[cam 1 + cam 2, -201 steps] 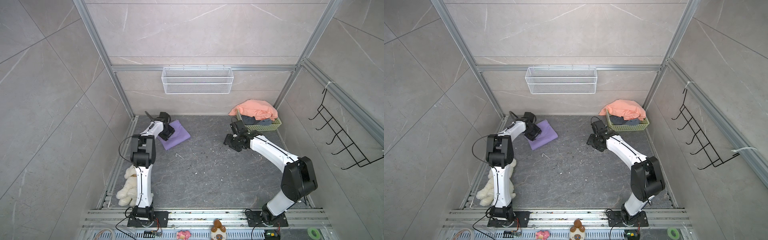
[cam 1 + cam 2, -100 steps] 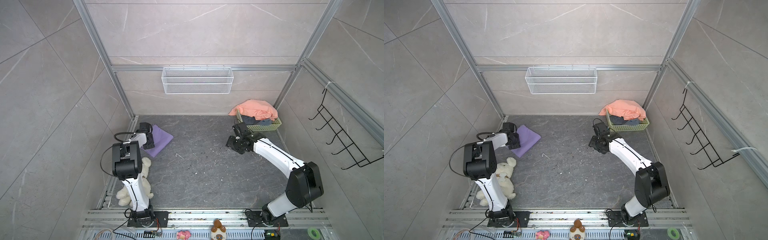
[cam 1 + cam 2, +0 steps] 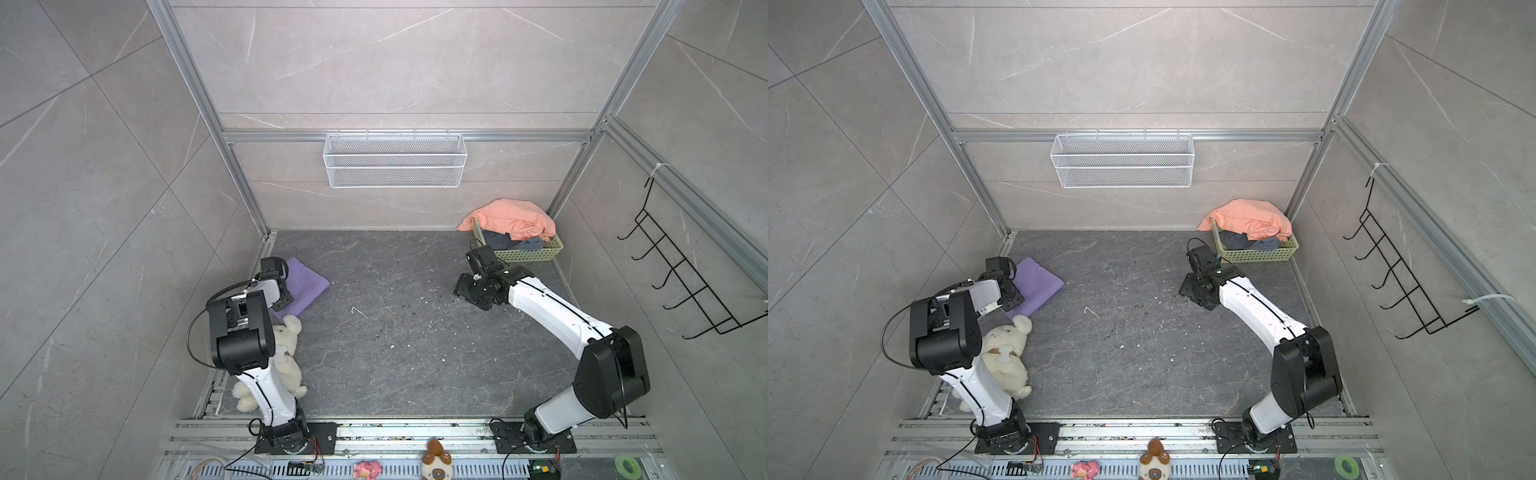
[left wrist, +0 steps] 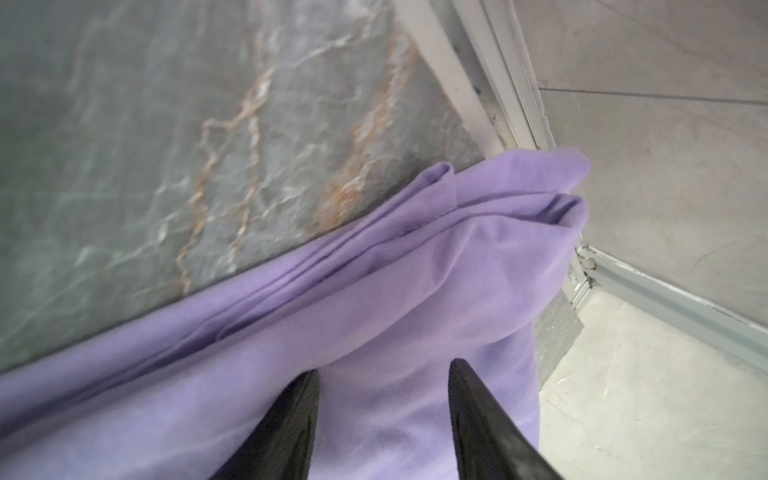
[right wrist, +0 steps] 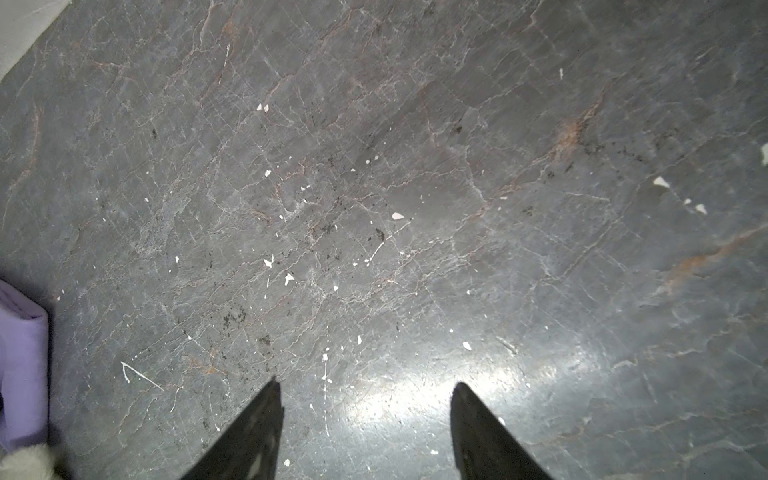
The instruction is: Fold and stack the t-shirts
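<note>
Dark grey marbled tabletop: folded lilac-purple cloth t-shirt at 10 o'clock. L gripper half-spread astride it; grip cannot be told. R gripper spread, empty. Salmon-orange tee, slate-grey tee in green plastic basket, 2 o'clock.

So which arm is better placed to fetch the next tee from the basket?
Right. The right gripper hangs open over bare table near the green basket, which holds the salmon t-shirt and grey t-shirt. The left gripper is across the table, jaws around the folded purple t-shirt.
</note>
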Motion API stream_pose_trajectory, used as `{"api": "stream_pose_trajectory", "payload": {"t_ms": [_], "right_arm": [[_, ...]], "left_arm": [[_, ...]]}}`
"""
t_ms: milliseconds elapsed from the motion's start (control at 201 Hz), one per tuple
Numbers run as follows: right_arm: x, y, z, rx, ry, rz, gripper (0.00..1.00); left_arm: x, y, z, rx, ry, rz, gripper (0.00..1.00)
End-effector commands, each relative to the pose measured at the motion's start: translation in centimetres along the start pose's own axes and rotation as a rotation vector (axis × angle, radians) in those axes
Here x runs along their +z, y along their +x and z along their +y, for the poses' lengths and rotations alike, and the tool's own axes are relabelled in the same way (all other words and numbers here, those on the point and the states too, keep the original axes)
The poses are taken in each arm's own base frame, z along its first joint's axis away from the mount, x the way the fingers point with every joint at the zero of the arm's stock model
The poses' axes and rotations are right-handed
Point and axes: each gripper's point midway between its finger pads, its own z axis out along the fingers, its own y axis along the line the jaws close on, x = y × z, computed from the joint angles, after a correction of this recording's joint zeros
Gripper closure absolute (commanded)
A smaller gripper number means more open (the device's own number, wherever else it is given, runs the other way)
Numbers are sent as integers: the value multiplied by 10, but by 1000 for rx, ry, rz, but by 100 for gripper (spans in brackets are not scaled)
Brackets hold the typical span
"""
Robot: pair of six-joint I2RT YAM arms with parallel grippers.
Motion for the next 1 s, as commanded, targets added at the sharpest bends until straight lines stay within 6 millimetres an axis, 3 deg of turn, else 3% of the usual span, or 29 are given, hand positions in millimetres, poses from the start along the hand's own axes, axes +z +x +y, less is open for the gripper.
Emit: {"api": "stream_pose_trajectory", "payload": {"t_ms": [0,100,229,408,587,697,990], "right_arm": [[1,2,0,8,4,13,35],[6,7,-3,23,5,22,35],[14,15,-6,54,-4,36,34],[22,21,-10,84,-3,48,34],[15,16,-6,75,-23,19,28],[2,3,-8,88,-26,-53,21],[-50,-26,-20,96,-7,-247,6]], "left_arm": [[-13,7,-31,246,28,3,46],[-36,18,-54,464,50,43,45],[-57,33,-62,760,73,131,43],[-68,53,-34,1290,-50,355,36],[-64,62,3,1597,-91,562,33],[-54,56,17,1707,-118,589,32],[-28,53,24,1864,-139,601,32]]}}
